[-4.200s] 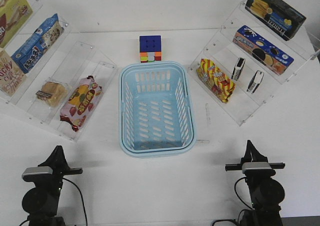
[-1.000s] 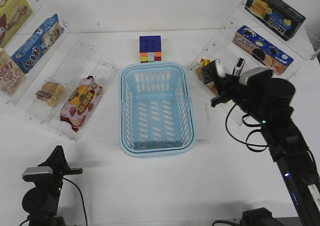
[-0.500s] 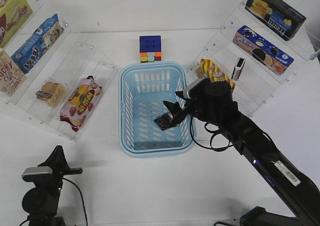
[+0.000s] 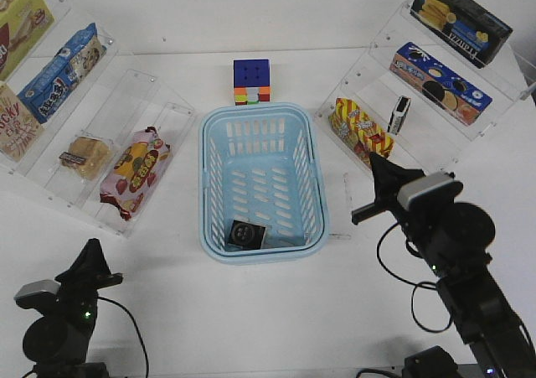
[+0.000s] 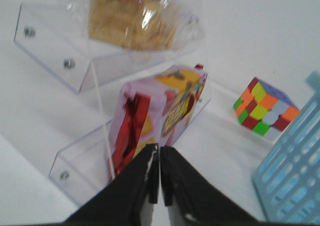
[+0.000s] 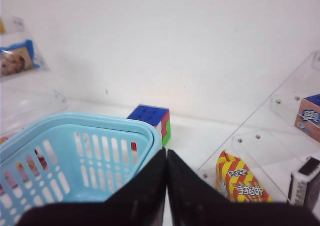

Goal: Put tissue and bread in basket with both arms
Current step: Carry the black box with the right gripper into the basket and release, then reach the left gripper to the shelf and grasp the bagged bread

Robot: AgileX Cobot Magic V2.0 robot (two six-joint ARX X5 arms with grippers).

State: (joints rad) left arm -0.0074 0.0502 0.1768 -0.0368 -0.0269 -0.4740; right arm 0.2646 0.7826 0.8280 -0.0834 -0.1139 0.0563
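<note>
The tissue (image 4: pixel 246 234), a black pocket pack with a pale round mark, lies on the floor of the light-blue basket (image 4: pixel 261 110) at its near end. The bread (image 4: pixel 86 155) sits in clear wrap on the left shelf and shows in the left wrist view (image 5: pixel 132 18). My right gripper (image 4: pixel 374 160) is shut and empty, to the right of the basket (image 6: pixel 75 151), its tips (image 6: pixel 166 153) beside the rim. My left gripper (image 4: pixel 90 245) is shut and empty at the near left, its tips (image 5: pixel 159 148) pointing at the shelf below the bread.
A Rubik's cube (image 4: pixel 252 80) stands behind the basket. A red-and-yellow snack packet (image 4: pixel 134 170) lies on the left shelf beside the bread. The right shelf holds a striped snack (image 4: pixel 362 132), a second tissue pack (image 4: pixel 400 114) and biscuit boxes (image 4: pixel 440 83).
My right arm carried a tissue pack from the right shelf into the basket, let it go and drew back to the right. My left arm shifted slightly left and lower.
</note>
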